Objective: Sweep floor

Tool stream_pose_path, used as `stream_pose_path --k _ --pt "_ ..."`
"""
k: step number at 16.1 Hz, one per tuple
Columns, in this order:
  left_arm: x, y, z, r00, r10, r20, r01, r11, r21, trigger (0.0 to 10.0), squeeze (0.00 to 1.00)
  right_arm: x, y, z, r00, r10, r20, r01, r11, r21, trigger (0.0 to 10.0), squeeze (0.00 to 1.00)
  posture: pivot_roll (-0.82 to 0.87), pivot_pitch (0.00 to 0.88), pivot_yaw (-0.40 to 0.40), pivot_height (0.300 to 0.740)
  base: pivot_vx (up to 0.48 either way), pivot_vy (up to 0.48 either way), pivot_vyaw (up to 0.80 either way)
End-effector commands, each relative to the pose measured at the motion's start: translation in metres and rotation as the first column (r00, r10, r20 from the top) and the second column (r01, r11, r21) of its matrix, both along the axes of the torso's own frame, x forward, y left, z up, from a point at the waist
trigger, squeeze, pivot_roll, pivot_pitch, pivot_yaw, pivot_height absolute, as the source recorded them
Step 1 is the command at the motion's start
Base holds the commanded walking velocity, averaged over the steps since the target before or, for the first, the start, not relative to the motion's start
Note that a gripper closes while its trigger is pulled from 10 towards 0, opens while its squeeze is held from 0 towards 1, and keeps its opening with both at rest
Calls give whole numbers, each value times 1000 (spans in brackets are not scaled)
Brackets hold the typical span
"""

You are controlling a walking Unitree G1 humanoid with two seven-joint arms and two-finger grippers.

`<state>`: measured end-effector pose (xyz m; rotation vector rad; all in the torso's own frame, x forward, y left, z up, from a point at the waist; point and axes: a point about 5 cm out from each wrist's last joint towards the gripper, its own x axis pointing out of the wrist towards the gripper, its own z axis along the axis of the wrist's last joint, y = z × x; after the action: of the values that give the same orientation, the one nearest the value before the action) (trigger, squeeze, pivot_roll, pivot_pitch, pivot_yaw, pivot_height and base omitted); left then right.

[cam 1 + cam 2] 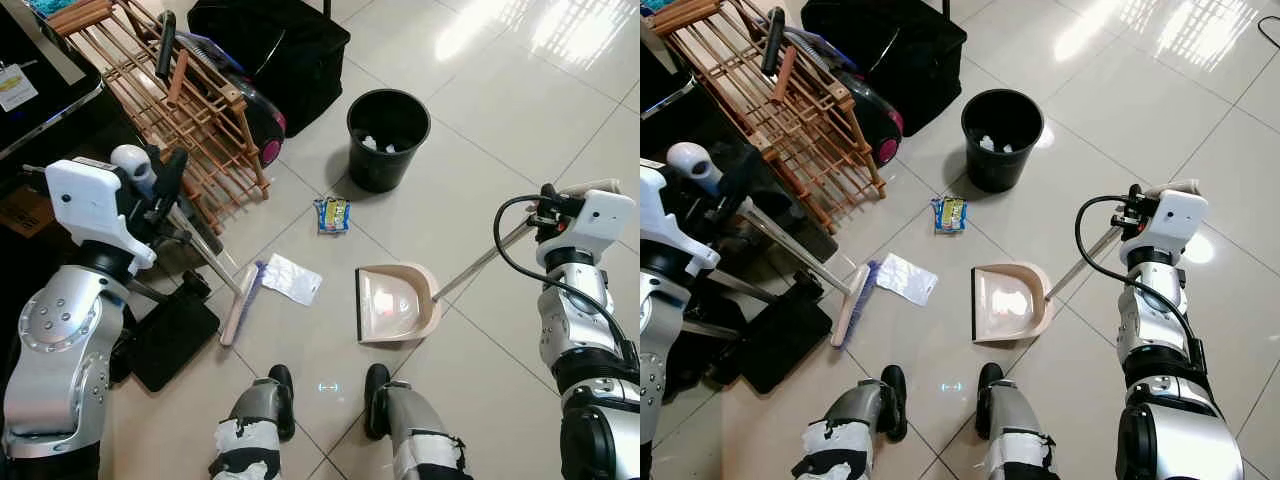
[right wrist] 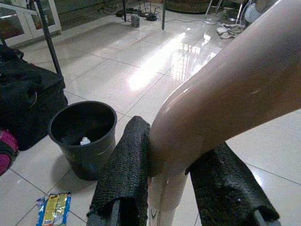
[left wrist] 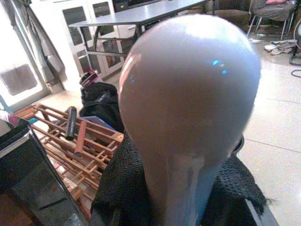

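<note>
Underfoot, pale tiled floor [image 1: 480, 150], slick and glossy. Farther out, black bin [image 1: 388, 138], light, easily tipped. Beige dustpan [image 1: 395, 302] flat on tiles, rigid plastic, long handle clamped in right gripper [image 2: 181, 188] near its top. Broom [image 1: 240, 300], stiff and light, head beside white paper scrap [image 1: 292, 278]; knob end held fast by left gripper [image 3: 188, 197]. Yellow wrapper [image 1: 333, 214] near bin: 1 flimsy, skittish piece.

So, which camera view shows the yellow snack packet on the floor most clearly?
The left eye view: the snack packet lies whole, unobstructed, between the black bin and the dustpan. The right eye view shows it equally whole. The right wrist view catches it at the picture's edge.
</note>
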<state>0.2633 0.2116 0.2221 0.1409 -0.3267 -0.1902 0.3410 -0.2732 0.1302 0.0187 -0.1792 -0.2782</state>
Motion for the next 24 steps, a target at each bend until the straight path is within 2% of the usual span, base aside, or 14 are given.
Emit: stream_pose_path --k 1,6,7,9,10,11,14,16,19,22,24 --pt "-3 1 1 1000 5 19 -5 1000 4 10000 0 -5 -3 -9 1000 -10 -24 10 1000 4 0 0 87 297 31 740 0 0 0" --pt "4 -1 0 1000 0 24 1 1000 -1 10000 0 -3 3 4 999 11 51 -11 1000 3 0 0 61 251 33 740 0 0 0" --pt "19 -1 5 999 1 39 -1 1000 -5 10000 0 -4 11 22 990 27 141 -28 1000 5 0 0 14 214 38 740 0 0 0" --pt "31 -7 4 1000 -10 15 11 1000 -14 10000 0 -9 16 32 983 17 180 -19 1000 6 0 0 -22 187 21 740 0 0 0" --pt "37 -18 1 999 -19 -28 20 999 28 10000 0 -15 19 37 984 -14 179 12 1000 8 3608 0 -23 170 19 740 0 0 0" --pt "40 -26 -5 997 -37 -69 39 999 35 10000 0 -19 20 41 981 -63 182 57 998 36 10000 0 -25 161 19 740 0 0 0" --pt "48 -36 -13 996 -21 -86 28 997 78 10000 0 -27 34 48 989 -68 128 60 996 66 10000 0 -33 123 20 740 0 0 0" --pt "55 -33 -14 995 23 -97 -14 996 92 10000 0 -33 40 53 992 -114 58 110 992 69 10000 0 -42 99 21 740 0 0 0" --pt "57 -25 -18 991 81 -107 -78 996 30 10000 0 -37 58 67 995 -22 93 19 999 42 10000 0 -50 53 22 740 0 0 0" --pt "58 -29 -24 989 61 -135 -61 998 2 10000 0 -41 68 74 994 -7 112 4 1000 30 10000 0 -47 35 -8 740 0 0 0" --pt "56 -31 -22 993 53 -109 -52 999 11 10000 0 -40 72 78 992 21 124 -24 999 21 10000 0 -41 41 -23 740 0 0 0"
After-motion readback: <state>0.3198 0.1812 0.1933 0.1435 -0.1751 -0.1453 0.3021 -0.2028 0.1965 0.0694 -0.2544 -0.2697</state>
